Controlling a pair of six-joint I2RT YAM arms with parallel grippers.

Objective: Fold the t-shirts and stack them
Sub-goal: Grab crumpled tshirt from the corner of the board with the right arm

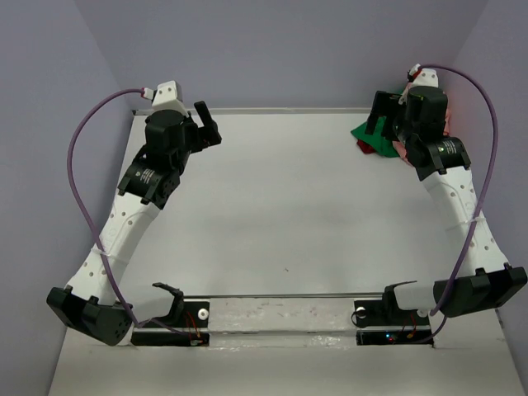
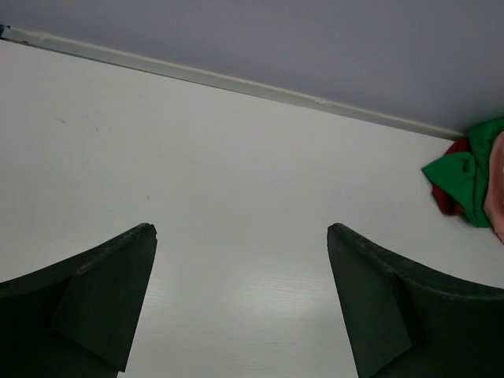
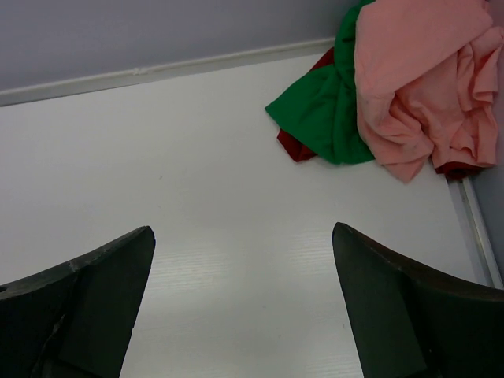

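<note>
Over the bench's (image 1: 272,206) far right corner, the top view shows the green t-shirt (image 1: 364,135) bunched just beside the right claw (image 1: 382,122), which is released and spread wide. The left claw (image 1: 206,124), equally released, hangs well apart. The left wrist view catches the heap only at its right edge. Only the right wrist view shows the layering: the pink t-shirt (image 3: 425,79) is crumpled over the green, with a red cloth (image 3: 293,146) underneath. The grasp should pinch the top pink layer alone and drag it onto open bench.
</note>
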